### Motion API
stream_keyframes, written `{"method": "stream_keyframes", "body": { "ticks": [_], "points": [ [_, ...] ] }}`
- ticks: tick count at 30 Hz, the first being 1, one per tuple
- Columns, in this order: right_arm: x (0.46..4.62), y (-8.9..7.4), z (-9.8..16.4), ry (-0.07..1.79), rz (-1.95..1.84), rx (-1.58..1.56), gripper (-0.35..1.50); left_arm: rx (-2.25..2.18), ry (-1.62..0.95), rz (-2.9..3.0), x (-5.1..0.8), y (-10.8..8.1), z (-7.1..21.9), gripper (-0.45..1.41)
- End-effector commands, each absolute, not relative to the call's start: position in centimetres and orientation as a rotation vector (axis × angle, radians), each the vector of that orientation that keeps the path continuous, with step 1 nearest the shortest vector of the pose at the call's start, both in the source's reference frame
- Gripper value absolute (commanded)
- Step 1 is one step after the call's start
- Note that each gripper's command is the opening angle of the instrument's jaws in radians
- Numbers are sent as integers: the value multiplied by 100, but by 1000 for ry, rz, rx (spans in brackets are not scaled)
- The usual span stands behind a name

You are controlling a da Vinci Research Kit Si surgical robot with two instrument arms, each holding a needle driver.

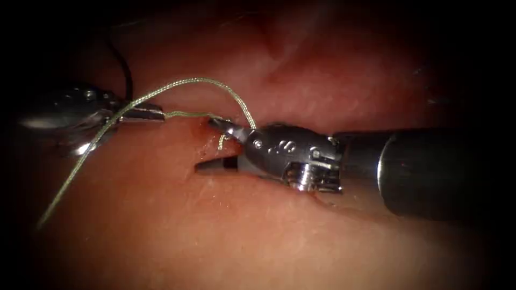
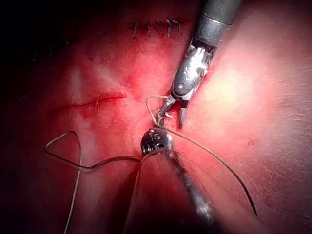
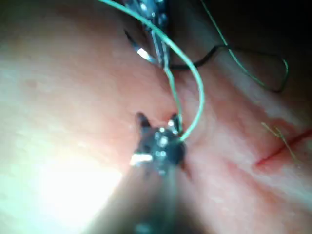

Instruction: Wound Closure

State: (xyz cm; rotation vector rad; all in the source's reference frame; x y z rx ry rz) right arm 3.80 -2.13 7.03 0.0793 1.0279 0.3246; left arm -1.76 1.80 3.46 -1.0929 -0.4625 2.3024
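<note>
Two tools work over one tissue [image 1: 161, 225] with one thread [image 1: 188, 81]. The right tool [image 1: 215, 145] comes in from the right, its long axis running left-right and its tip pointing left; its jaws are spread wide, the far one at the thread near the cut [image 1: 207, 124], the near one lying on the tissue, gripping nothing. The left tool [image 1: 145, 113] sits at the left, tip pointing right, jaws clenched on the thread. From there the thread runs right to the cut, arcs up and over to the right tool, and a long tail trails down to the near left. A dark curved strand [image 1: 126, 70] rises behind the left tool; I cannot tell whether it is the needle.
</note>
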Motion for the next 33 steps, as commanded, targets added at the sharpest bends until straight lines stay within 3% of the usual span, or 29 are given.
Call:
{"method": "stream_keyframes", "body": {
  "ticks": [1, 13, 33],
  "points": [
    [384, -211, 703, 1033, 325, 85, 145, -1095, -462, 2303, -179, 182, 355, -45],
    [370, -239, 686, 1016, 222, 211, 143, -1081, -452, 2299, -164, 192, 362, -45],
    [372, -200, 704, 993, 285, 152, 140, -1082, -442, 2307, -174, 183, 353, -45]
  ]
}}
